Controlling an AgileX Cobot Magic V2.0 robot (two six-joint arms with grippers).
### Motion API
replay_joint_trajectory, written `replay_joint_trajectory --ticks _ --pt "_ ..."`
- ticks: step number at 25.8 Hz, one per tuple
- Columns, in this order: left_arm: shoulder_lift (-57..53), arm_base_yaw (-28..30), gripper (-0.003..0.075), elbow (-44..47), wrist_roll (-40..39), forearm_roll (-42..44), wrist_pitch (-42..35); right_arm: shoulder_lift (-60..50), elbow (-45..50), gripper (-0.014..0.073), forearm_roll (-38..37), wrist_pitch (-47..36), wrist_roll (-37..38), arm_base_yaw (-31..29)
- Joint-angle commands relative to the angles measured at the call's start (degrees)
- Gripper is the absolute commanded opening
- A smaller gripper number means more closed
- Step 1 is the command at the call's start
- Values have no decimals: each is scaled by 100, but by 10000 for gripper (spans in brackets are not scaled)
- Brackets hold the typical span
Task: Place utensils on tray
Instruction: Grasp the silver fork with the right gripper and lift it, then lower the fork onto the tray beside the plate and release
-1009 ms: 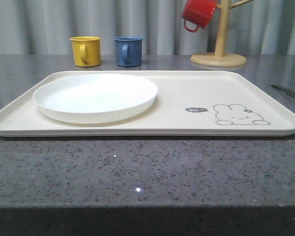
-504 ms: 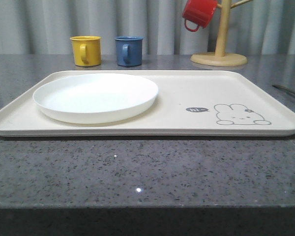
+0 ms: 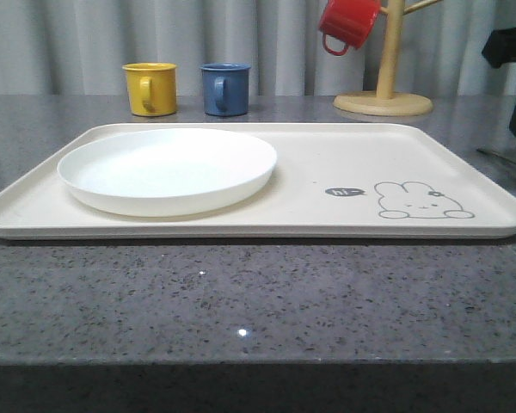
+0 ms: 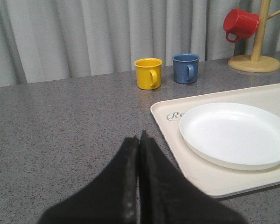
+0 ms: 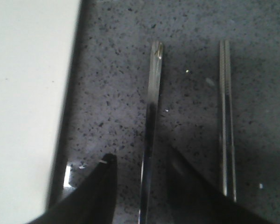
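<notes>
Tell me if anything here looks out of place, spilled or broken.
Nothing looks spilled or damaged. The round white plate sits flat on the cream rectangular tray. Two long metal utensils lie off the tray on the grey countertop, roughly parallel, one between the right gripper's open jaws.

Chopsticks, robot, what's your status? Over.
Right claw open, straddling one chopstick on the counter. Left claw shut, empty. Tray holds only the plate. Nothing blocking.

Right gripper [image 5: 142,186]: fingers [image 5: 95,193] spread, low over the counter [image 5: 186,46].
Between the fingers: one flat metal chopstick [image 5: 150,121].
Second chopstick [image 5: 226,121]: apart, parallel.
Tray [image 5: 28,93]: rim beside the gripper; contact possibly, unclear.
</notes>
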Motion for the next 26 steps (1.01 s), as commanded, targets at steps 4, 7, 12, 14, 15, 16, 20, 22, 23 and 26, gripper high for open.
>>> replay_joint_trajectory --ticks 4,7,12,14,15,16,20,22,23,26 --pt "80 0 -18 -143 -58 -65 -422 198 -200 285 1 -235 -29 -20" --pt "80 0 -18 -143 -58 -65 -422 224 -200 246 1 -240 -29 -20" --pt "80 0 -18 -143 -58 -65 -422 224 -200 44 1 -234 -29 -20" --pt "80 0 -18 -143 -58 -65 -422 224 -200 -11 1 -234 -29 -20" --pt "80 0 -18 -143 -58 -65 -422 224 -200 -31 1 -234 -29 -20" --pt "80 0 -18 -143 -58 -65 -422 208 -222 -36 1 -227 -29 -20" --pt "80 0 -18 -143 -58 -65 -422 -67 -395 -11 1 -87 -29 -20" --pt "80 0 -18 -143 -58 -65 -422 -298 -527 -12 31 31 203 61" --pt "80 0 -18 -143 -58 -65 -422 -384 -628 -18 23 118 367 156" --pt "80 0 -18 -143 -58 -65 -422 -508 -988 -32 -84 394 871 771"
